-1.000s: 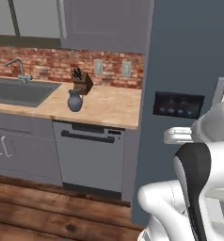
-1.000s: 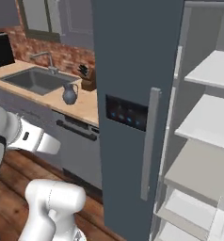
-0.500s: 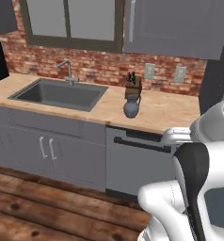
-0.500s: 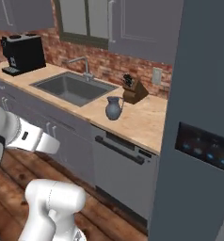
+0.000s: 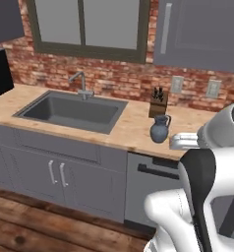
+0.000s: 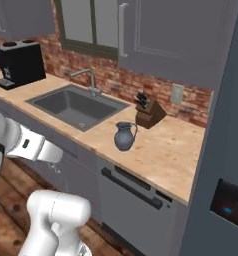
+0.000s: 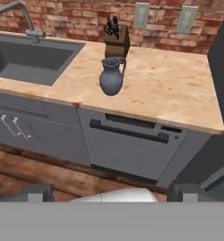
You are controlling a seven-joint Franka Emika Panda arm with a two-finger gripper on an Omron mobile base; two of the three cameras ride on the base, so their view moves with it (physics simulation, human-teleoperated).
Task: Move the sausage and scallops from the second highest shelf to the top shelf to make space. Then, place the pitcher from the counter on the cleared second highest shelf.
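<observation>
Stands upright on the light wooden counter (image 7: 165,89), the dark blue-grey pitcher (image 7: 111,76), just in front of the brown knife block (image 7: 116,41) and to the right of the sink (image 7: 24,59), above the dishwasher front (image 7: 128,146). Seen also from the left base camera, the pitcher (image 5: 159,129), and from the right one (image 6: 124,136), with free counter on all sides except toward the knife block. Looks rigid and smooth, probably glazed ceramic (so likely slippery and breakable if dropped or knocked against a shelf edge), and probably rather heavy for its size because of the round belly. Seems too wide at the belly for a sure hold; better to take it at the narrow neck under the flared rim, where the rim can stop it from sliding down, or else across the loop handle, which points toward the right in the hand view. Must be kept upright during lifting, since a hold high on the neck lets the heavy belly swing. Well apart from the pitcher, the gripper (image 7: 114,193), low in front of the cabinets, with its dark fingertips (image 7: 36,193) spread about as wide as possible and nothing between them. Needs an approach from the front, away from the knife block.
</observation>
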